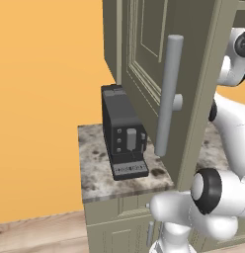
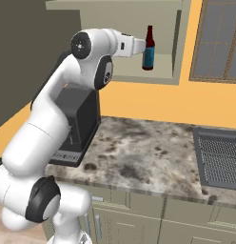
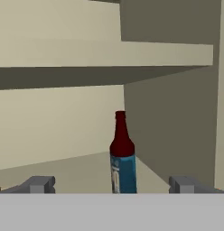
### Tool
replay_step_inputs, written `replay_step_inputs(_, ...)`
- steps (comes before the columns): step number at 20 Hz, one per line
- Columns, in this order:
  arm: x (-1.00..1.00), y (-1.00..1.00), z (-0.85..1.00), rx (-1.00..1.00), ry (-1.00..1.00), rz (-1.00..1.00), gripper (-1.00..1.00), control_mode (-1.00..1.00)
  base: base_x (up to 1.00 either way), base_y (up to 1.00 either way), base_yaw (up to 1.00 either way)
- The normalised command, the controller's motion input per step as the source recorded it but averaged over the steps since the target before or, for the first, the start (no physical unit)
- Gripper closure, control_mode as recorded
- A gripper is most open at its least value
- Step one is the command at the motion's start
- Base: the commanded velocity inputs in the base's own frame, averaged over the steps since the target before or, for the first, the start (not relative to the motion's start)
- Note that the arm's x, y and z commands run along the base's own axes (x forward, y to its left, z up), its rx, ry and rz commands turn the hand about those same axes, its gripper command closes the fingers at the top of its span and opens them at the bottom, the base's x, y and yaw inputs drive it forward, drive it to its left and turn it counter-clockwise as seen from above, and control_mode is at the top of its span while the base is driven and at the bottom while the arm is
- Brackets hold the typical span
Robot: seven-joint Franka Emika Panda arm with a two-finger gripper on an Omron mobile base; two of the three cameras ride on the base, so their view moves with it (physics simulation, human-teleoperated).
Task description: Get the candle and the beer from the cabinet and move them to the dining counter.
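Observation:
The beer (image 2: 148,48) is a dark bottle with a blue label. It stands upright on the lower shelf of the open cabinet (image 2: 134,76), near the right wall. In the hand view the beer (image 3: 122,158) stands a little ahead, between my two fingertips and slightly right of centre. My gripper (image 3: 113,185) is open with nothing in it. In the right base view the gripper (image 2: 142,46) sits level with the bottle, just to its left. The cabinet door (image 1: 144,54) with its long grey bar handle (image 1: 167,94) hangs open. The candle and the dining counter are out of view.
A black coffee machine (image 1: 122,133) stands on the narrow marble wall counter (image 2: 139,152) under the cabinet. A grey ribbed panel (image 2: 217,155) lies at the counter's right end, and a window (image 2: 219,40) is above it. The open door stands close by my arm.

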Motion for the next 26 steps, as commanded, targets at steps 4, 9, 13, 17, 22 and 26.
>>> replay_step_inputs(4, 0.33, -0.12, 0.0, 0.0, 0.0, 0.0, -1.0, -1.0, 0.0, 0.0, 0.0)
replay_step_inputs(9, 0.34, -0.21, 0.0, 0.0, -0.01, 0.0, -1.0, -1.0, 0.0, 0.0, 0.0)
replay_step_inputs(13, 0.26, -0.16, 0.0, 0.0, -0.07, 0.0, -1.0, -1.0, 0.0, 0.0, 0.0)
replay_step_inputs(17, 0.24, -0.01, 0.0, 0.0, -0.1, 0.0, -1.0, -1.0, 0.0, 0.0, 0.0)
replay_step_inputs(22, 0.28, 0.0, 0.0, 0.0, -0.04, 0.0, -1.0, -1.0, 0.0, 0.0, 0.0)
replay_step_inputs(26, 0.28, 0.0, 0.0, 0.0, 0.0, 0.0, -1.0, -1.0, 0.0, 0.0, 0.0)
